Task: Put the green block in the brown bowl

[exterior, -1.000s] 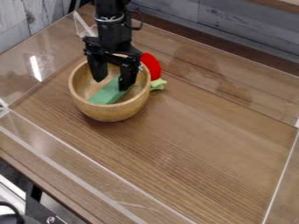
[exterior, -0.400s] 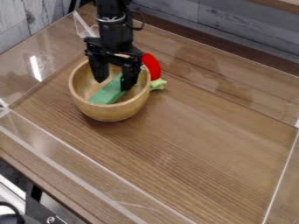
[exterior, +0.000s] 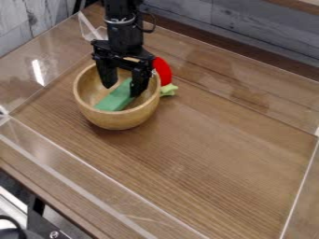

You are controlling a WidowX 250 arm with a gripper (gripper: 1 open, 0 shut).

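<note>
Hung over the far part of the brown bowl, claw (exterior: 122,71) pointing down, fingers spread open and gripping nothing. Lay inside the brown bowl (exterior: 116,119), just below the claw: the green block (exterior: 115,101), slanted across the pale interior, one end toward the near-left wall and the other running up beneath the fingers. Stood on the wooden table (exterior: 212,149), bowl upright. Sat just beside the bowl's right rim, outside it: a rounded red object (exterior: 162,69) with a small light-green piece (exterior: 169,91) at its near end. Rose behind the table, a pale panel (exterior: 37,23) at far left and dark wood (exterior: 274,33) at far right.
</note>
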